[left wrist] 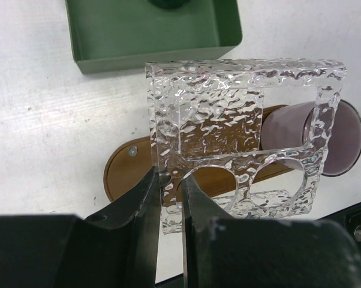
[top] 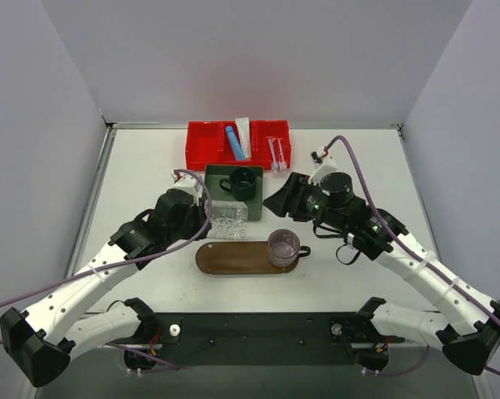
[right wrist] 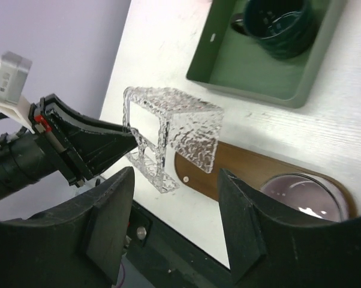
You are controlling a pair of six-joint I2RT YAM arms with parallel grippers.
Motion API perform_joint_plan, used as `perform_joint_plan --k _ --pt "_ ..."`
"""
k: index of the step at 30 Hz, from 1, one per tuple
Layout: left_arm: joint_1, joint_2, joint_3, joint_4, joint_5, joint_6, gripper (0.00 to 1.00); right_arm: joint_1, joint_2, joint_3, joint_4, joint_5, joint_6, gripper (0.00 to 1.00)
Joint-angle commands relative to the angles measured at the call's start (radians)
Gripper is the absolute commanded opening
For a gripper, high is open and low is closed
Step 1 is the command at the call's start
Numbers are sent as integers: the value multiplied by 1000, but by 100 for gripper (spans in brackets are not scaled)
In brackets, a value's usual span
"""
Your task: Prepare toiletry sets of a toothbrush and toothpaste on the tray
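The blue tube (top: pixel 233 141), the white tube (top: pixel 244 131) and two white-and-pink toothbrushes (top: pixel 275 154) lie in the red divided bin (top: pixel 202 143) at the back. The brown oval tray (top: pixel 233 259) lies in front, with a purple glass mug (top: pixel 283 247) on its right end. My left gripper (top: pixel 210 214) is shut on the edge of a clear textured holder (left wrist: pixel 240 120) and holds it above the tray's left end (left wrist: pixel 126 174). My right gripper (top: pixel 276 204) is open and empty, above the tray (right wrist: pixel 246 165) and beside the holder (right wrist: pixel 186 129).
A green square box (top: pixel 221 179) behind the tray holds a dark green mug (top: pixel 243 183). It also shows in the right wrist view (right wrist: pixel 258 78). The arms' black base plate (top: pixel 258 328) runs along the table's near edge.
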Motion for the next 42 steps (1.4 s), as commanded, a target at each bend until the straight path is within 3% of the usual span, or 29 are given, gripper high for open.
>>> perform_joint_plan --k 1,5,12,32,42 --pt "1 -47 -25 -26 -23 -58 0 -7 -71 74 -139 224 -62 53" --pt "0 -65 -53 -37 -25 -90 0 -8 -126 81 -261 377 -107 54" --pt "-3 -70 -75 -70 -54 -148 0 -8 -233 51 -323 510 -127 56" --pt "-169 43 -90 -58 -168 -397 0 -8 -327 -22 -360 586 -146 56" --pt "-230 157 -52 -37 -174 -429 0 -10 -353 -40 -368 608 -148 56"
